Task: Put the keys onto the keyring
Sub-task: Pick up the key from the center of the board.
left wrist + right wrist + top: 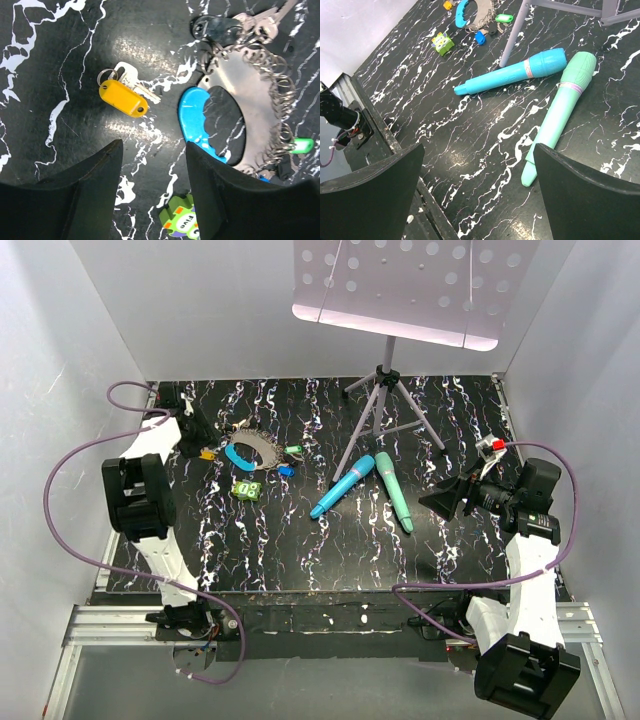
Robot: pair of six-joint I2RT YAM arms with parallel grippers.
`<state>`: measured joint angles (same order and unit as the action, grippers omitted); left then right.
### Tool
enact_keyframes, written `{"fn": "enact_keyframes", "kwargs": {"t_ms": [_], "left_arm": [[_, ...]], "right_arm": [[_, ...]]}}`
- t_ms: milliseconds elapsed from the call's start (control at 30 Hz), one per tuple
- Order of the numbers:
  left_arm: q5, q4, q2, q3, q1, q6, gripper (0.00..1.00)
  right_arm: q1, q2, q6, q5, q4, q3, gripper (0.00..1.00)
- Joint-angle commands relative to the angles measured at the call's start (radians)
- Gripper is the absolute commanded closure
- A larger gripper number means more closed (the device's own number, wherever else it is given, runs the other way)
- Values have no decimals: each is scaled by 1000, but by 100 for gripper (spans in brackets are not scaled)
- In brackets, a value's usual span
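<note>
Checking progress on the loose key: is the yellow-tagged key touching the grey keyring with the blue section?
Apart. The left wrist view shows bare black tabletop between the yellow-tagged key and the blue section of the keyring.

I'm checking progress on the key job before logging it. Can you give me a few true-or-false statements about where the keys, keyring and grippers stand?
1. The yellow key lies apart from the keyring. True.
2. The left gripper holds the yellow key. False: it is open and empty; the key lies on the table.
3. The right gripper is open. True.
4. Both toy microphones stand upright. False: the blue microphone and green microphone lie flat.
</note>
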<state>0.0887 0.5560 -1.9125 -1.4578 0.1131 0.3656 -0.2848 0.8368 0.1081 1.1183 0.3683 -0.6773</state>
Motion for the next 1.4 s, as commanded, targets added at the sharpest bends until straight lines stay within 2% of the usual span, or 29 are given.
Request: {"fn": "enact_keyframes", "kwargs": {"t_ms": [0, 367, 867, 1100, 1367], "left_arm": [[-30, 71, -42, -96, 20, -13, 50], [0, 87, -100, -128, 85, -34, 54], [123, 125, -214, -233, 126, -39, 67], [132, 134, -233, -245, 134, -40, 71], [144, 134, -243, -248, 138, -37, 80]], "right_arm": [[10, 2, 1, 35, 6, -24, 0], [18, -2, 21, 28, 21, -25, 0], [18, 5, 25, 18, 21, -22, 0], [18, 5, 27, 20, 23, -24, 0], [18, 7, 28, 23, 26, -24, 0]]}}
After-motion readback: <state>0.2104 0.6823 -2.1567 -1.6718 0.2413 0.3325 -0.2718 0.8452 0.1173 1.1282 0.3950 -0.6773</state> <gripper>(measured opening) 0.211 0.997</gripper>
